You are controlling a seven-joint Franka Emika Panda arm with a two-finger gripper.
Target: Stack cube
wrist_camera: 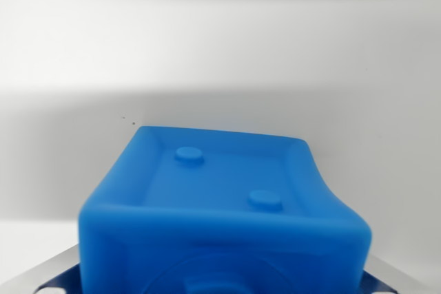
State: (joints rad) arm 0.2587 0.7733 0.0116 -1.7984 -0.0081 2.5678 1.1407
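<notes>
One blue cube (224, 218) fills the lower middle of the wrist view, very close to the camera and slightly blurred. Its recessed face looks up toward the top of the picture, with a raised rim around it and two round studs (189, 154) set diagonally, one nearer the wrist view's left, one nearer the right. No side looks longer than another, so there is no clear long axis. Metal parts of the gripper (41, 277) peek out at both bottom corners beside the cube; whether it pinches the cube, I cannot tell. Behind lies a plain white surface (220, 46).
</notes>
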